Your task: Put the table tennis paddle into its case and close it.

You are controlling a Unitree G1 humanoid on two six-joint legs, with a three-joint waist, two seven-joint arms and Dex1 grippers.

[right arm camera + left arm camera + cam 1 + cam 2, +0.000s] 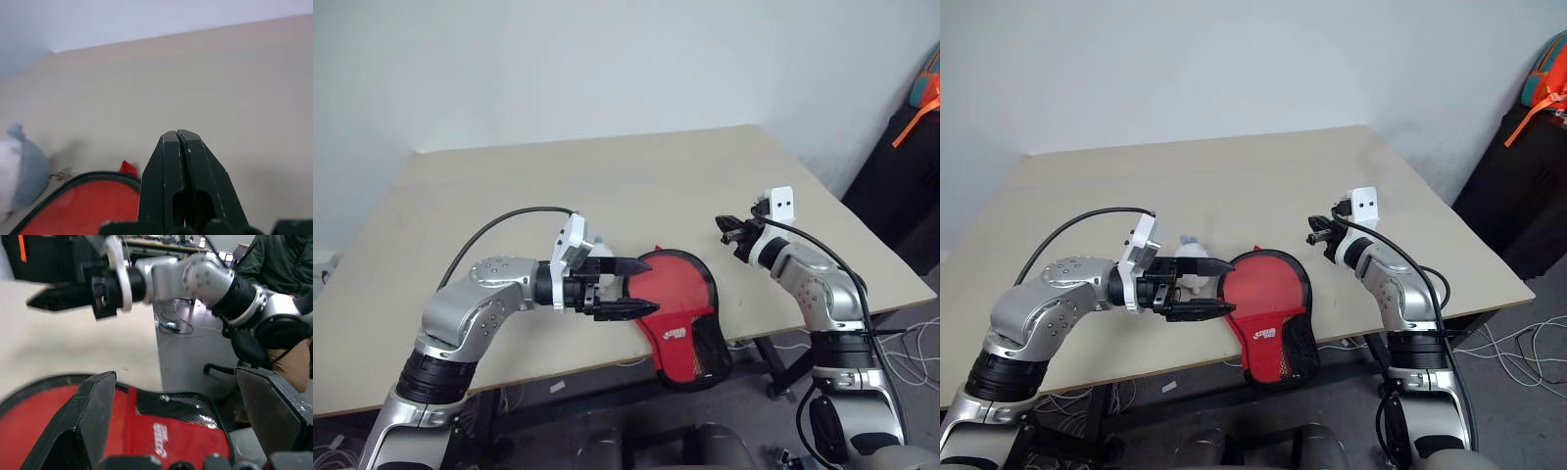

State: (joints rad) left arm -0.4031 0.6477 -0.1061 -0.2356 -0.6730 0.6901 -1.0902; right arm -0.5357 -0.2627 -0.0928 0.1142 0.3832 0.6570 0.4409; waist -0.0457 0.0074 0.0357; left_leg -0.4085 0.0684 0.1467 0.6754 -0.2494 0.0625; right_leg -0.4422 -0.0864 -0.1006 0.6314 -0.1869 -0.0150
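Spread wide on left gripper (pixel 628 287) above case (pixel 680 318), likely readying a grab; pressed together, empty, on right gripper (pixel 725 230), moving clear over table (pixel 636 181).

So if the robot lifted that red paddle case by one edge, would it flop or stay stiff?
The case would probably sag somewhat: its mesh and fabric look soft. It overhangs the table edge without drooping, so something may stiffen it. Likely light.

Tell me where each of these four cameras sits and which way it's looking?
Left eye, right eye: on the head, looking down over both arms at the table and case.
Left wrist: along the open left hand over the case, toward the shut right hand.
Right wrist: along its own shut fingers across the table.
All share the case.
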